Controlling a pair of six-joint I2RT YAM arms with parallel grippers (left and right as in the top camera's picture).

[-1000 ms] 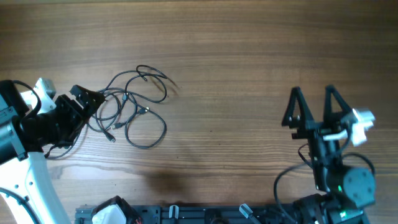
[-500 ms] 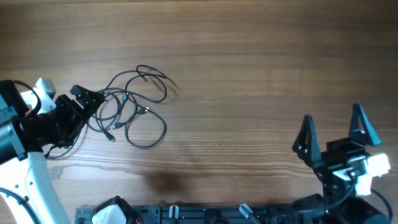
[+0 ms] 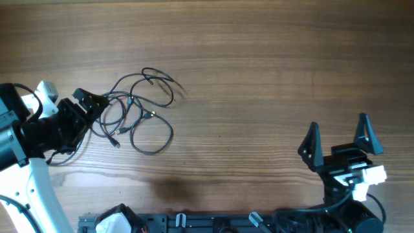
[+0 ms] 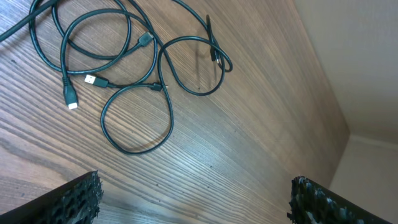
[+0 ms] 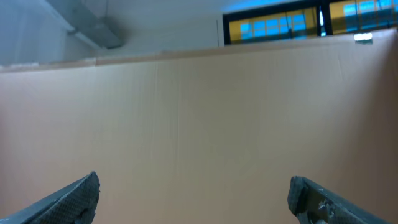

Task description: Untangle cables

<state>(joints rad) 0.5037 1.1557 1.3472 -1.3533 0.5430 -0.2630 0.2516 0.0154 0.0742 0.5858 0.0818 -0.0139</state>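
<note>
While both tools hang wide open and empty, the cables (image 3: 132, 103) lie in loose, overlapping loops on the left side of the table (image 3: 259, 65), right at the left gripper (image 3: 96, 107). The right gripper (image 3: 338, 126) sits well apart, near the front right edge. If you close the left one where strands cross, you risk pinching several at once and pulling the tangle tighter. With nothing pinning the bundle, it may simply slide along.

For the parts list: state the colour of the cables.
Black; the cables show best in the left wrist view.
</note>
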